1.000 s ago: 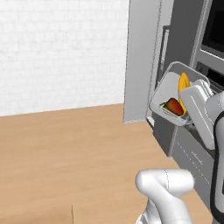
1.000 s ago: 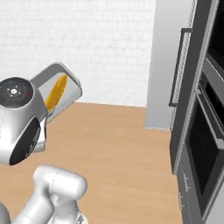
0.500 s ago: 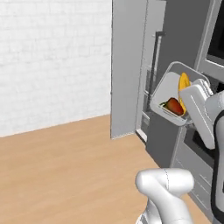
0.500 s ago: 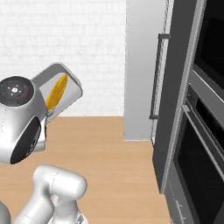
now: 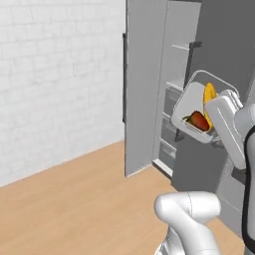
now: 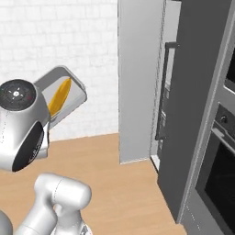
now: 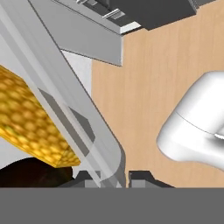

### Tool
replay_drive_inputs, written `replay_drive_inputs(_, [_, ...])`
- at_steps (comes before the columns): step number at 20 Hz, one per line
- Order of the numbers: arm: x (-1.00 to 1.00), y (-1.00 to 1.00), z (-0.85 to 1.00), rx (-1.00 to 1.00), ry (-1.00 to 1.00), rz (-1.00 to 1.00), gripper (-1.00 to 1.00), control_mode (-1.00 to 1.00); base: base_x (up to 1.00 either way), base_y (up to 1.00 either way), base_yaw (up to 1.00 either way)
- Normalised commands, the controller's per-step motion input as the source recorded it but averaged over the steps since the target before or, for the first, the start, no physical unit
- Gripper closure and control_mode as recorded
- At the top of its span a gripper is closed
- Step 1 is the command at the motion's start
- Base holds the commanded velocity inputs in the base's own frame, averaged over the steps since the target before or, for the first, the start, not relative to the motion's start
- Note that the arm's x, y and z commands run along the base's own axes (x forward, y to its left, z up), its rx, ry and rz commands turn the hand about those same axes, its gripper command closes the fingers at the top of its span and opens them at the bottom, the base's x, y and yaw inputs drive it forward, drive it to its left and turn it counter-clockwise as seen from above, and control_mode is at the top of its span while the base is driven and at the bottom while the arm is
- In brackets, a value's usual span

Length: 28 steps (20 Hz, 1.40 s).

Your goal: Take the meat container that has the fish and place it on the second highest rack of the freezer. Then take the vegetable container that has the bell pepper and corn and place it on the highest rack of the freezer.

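My gripper (image 7: 114, 177) is shut on the rim of the clear vegetable container (image 5: 191, 107), which hangs tilted in the air in front of the arm. Inside it lie the yellow corn (image 5: 210, 94) and the red-orange bell pepper (image 5: 199, 120). In the hand view the corn (image 7: 30, 122) rests against the container wall (image 7: 78, 113). The right base view shows the container (image 6: 75, 92) and the corn (image 6: 59, 96) beside the hand. The freezer (image 5: 172, 99) stands behind the container, its door (image 5: 144, 89) swung open. Pale shelves show inside, the highest rack (image 5: 182, 47) uppermost.
A dark tall cabinet front with a bar handle (image 6: 163, 92) stands right of the open freezer door (image 6: 137, 82). Built-in ovens (image 6: 222, 183) are at the far right. A white brick wall (image 5: 60, 84) lies to the left, with bare wooden floor (image 5: 84, 199) in front.
Both base views have shifted with the base: more of the freezer's inner shelves has come into view. The container stays held in the same pose.
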Motion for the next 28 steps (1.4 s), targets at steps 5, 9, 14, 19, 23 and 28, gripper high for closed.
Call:
replay_drive_inputs(5, [0.00,0.00,0.00,0.00,0.00,0.00,1.00,1.00,1.00,0.84,-0.43])
replay_drive_inputs(9, [0.00,0.00,0.00,0.00,0.00,0.00,1.00,1.00,1.00,0.73,-0.60])
replay_drive_inputs(14, [0.00,0.00,0.00,0.00,0.00,0.00,1.00,1.00,1.00,0.85,-0.60])
replay_drive_inputs(19, [0.00,0.00,0.00,0.00,0.00,0.00,1.00,1.00,0.90,0.67,-0.55])
replay_drive_inputs(23, [0.00,0.00,0.00,0.00,0.00,0.00,1.00,1.00,0.89,0.34,-0.33])
replay_drive_inputs(28, [0.00,0.00,0.00,0.00,0.00,0.00,1.00,1.00,0.85,-0.01,-0.05])
